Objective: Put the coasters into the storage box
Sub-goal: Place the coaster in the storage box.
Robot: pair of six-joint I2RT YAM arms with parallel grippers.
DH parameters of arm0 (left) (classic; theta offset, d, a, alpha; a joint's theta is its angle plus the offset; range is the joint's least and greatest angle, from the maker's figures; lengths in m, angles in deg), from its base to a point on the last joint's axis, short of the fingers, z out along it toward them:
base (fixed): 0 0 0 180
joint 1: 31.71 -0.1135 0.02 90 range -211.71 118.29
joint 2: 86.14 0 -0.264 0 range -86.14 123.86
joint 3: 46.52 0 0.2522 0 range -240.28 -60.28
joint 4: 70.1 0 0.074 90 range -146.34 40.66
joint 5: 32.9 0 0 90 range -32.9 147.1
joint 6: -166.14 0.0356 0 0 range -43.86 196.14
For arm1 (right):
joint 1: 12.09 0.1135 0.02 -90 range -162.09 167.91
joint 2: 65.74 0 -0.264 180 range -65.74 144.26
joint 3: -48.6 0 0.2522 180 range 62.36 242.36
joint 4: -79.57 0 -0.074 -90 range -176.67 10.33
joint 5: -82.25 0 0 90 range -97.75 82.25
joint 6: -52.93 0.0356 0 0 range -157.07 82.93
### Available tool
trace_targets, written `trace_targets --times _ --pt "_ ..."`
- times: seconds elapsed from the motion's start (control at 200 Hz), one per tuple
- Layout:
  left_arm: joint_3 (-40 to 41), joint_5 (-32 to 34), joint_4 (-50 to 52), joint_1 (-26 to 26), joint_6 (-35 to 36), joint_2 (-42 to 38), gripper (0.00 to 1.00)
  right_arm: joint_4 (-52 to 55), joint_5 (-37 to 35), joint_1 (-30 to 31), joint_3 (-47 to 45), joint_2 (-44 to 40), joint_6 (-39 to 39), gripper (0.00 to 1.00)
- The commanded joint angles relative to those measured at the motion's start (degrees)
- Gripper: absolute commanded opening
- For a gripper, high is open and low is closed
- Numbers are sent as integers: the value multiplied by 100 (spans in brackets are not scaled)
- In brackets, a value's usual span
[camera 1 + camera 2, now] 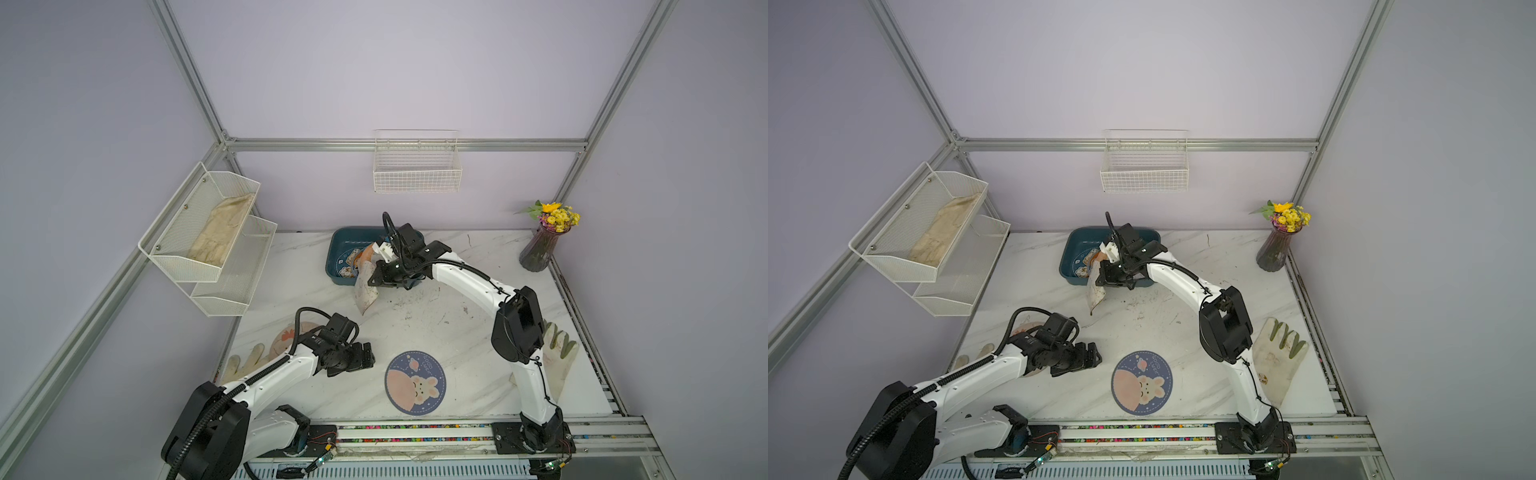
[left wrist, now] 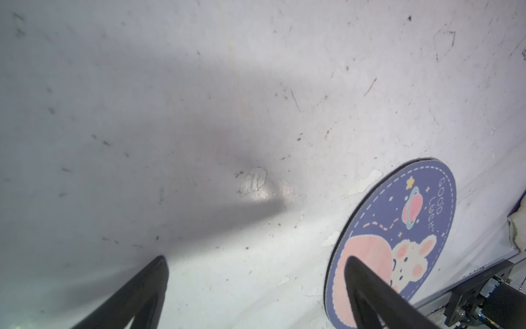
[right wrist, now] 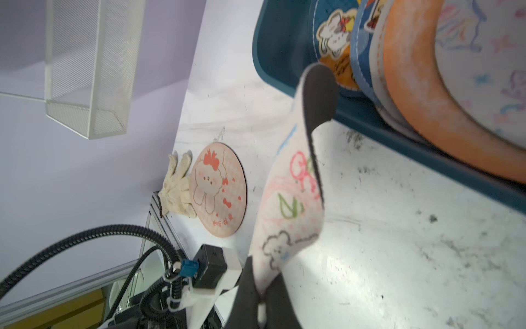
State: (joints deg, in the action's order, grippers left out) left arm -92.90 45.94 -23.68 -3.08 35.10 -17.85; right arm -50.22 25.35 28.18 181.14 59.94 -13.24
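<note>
Marble table (image 1: 436, 324) carries everything; storage box (image 1: 349, 235) at its back edge, part-filled; right gripper (image 3: 263, 293) pinches floral coaster (image 3: 287, 210) by one edge, outside the box's front rim; its limp, drooping end could snag that rim and spill outside; left gripper (image 2: 256, 259) spread, empty, beside blue coaster (image 1: 415, 382) near the front edge.

Your counter (image 1: 415, 316) is white marble, scuffed and speckled with dark marks. Just beside your left fingers (image 1: 366, 353) the blue bunny coaster (image 1: 415, 382) lies flat. Back behind them, the pink bunny coaster (image 3: 217, 189) touches a cream glove (image 3: 176, 188). The storage box (image 1: 341, 245) sits right by your right fingers (image 3: 246, 287). A second glove (image 1: 1279, 357) and the flower vase (image 1: 538, 249) rest well apart from both
</note>
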Motion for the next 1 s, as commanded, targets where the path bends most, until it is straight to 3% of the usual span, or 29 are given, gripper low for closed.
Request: trace_targets --times 0.0,0.285,0.49,0.865,0.99 --pt "-585 16 51 -32 105 65 95 121 82 -135 863 408 -200 0" --pt "-756 -78 29 -66 149 307 95 -62 356 -523 3109 1861 91 0" --pt "-840 -98 56 -118 174 442 95 -761 510 -921 2581 2012 328 0" --pt "-1042 -150 -8 -182 184 735 95 -483 463 -1542 1717 2042 61 0" --pt "-1052 -165 -32 -182 168 765 95 -139 79 -1577 1679 2018 -70 0"
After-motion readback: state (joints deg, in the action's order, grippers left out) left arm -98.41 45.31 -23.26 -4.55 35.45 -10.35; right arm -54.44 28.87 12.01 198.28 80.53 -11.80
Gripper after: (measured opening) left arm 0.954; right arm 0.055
